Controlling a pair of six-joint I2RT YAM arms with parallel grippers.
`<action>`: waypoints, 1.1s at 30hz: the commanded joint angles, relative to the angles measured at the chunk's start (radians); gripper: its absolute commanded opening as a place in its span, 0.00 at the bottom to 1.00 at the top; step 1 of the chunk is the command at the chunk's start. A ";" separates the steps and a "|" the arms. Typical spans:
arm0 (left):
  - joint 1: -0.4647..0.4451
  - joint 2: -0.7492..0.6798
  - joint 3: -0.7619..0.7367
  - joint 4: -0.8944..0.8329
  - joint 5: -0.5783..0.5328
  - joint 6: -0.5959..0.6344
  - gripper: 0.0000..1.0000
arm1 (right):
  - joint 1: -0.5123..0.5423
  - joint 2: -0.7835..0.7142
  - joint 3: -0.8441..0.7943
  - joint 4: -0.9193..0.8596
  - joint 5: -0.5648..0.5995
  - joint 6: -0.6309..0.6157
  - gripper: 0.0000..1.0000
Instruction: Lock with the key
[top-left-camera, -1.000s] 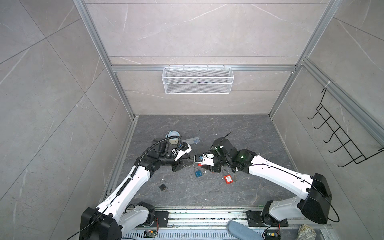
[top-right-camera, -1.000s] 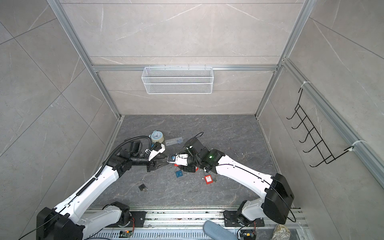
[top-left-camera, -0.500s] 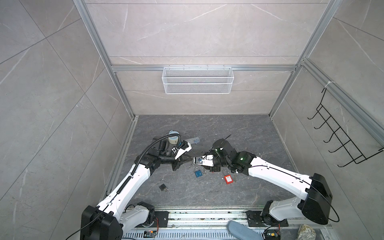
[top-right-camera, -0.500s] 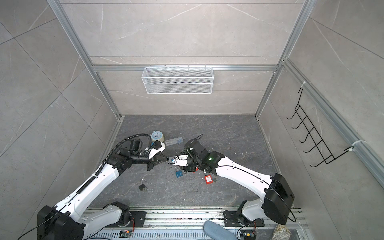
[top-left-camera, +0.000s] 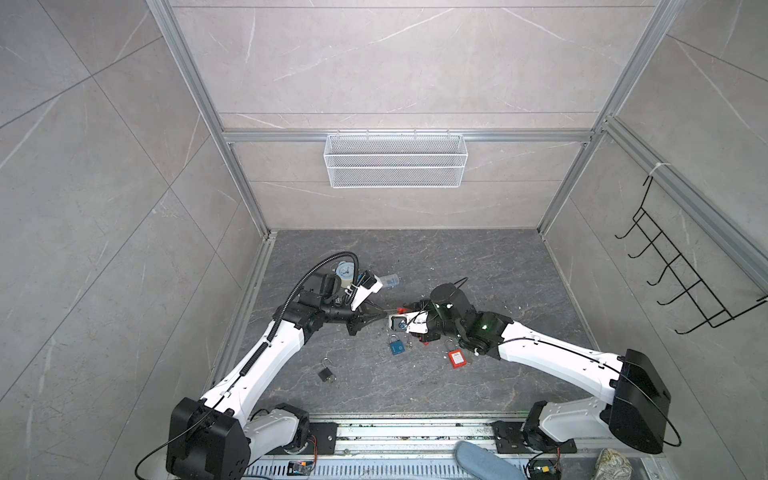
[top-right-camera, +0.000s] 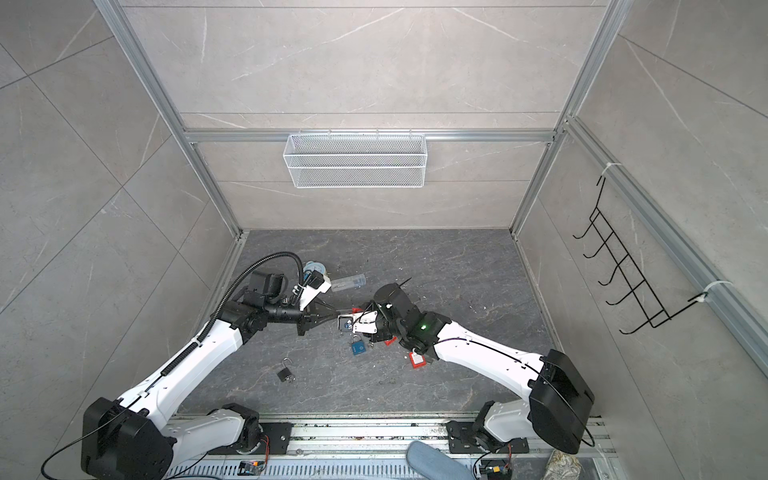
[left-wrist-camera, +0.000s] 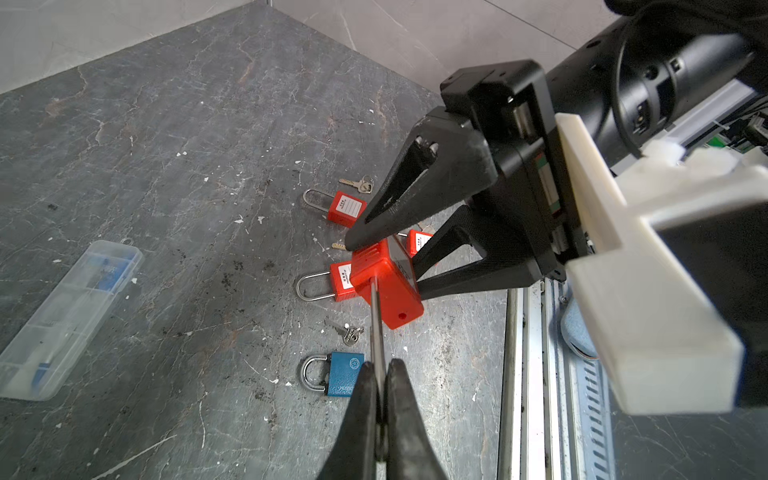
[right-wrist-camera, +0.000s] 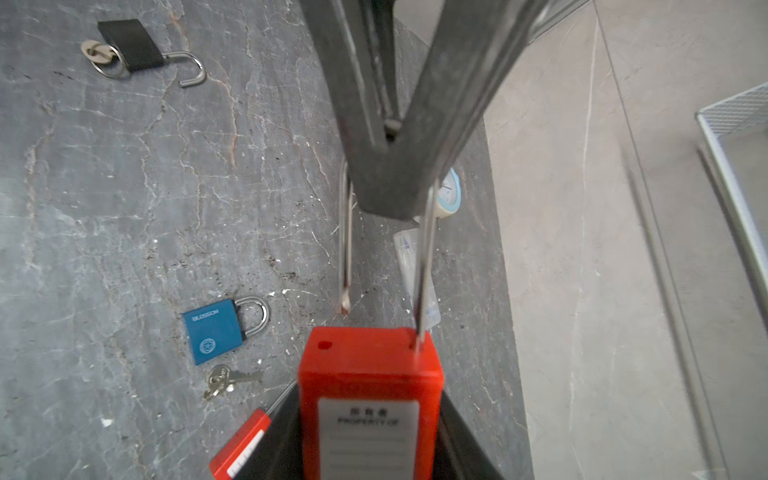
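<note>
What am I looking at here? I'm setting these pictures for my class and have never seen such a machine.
Two white robot arms stand at the near edge of a dark stone-look table. Two pictures look down on the whole scene; the other two come from a camera on each arm's wrist. Each arm ends in a two-fingered hand. The right hand grips a red padlock by its body; the left hand is shut on its steel shackle, which stands open, one leg out of its hole. Lying on the table: a blue padlock, a black padlock with a key at its base, more red padlocks, loose keys and a clear plastic case.
</note>
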 joint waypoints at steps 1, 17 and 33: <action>-0.015 0.015 0.038 -0.007 0.139 -0.071 0.00 | -0.009 -0.030 -0.032 0.186 0.078 -0.028 0.24; -0.058 0.030 -0.003 0.196 0.159 -0.273 0.00 | 0.013 -0.004 -0.108 0.461 0.073 -0.100 0.24; -0.124 0.115 -0.059 0.443 0.124 -0.424 0.00 | 0.047 -0.041 -0.090 0.544 -0.006 -0.061 0.23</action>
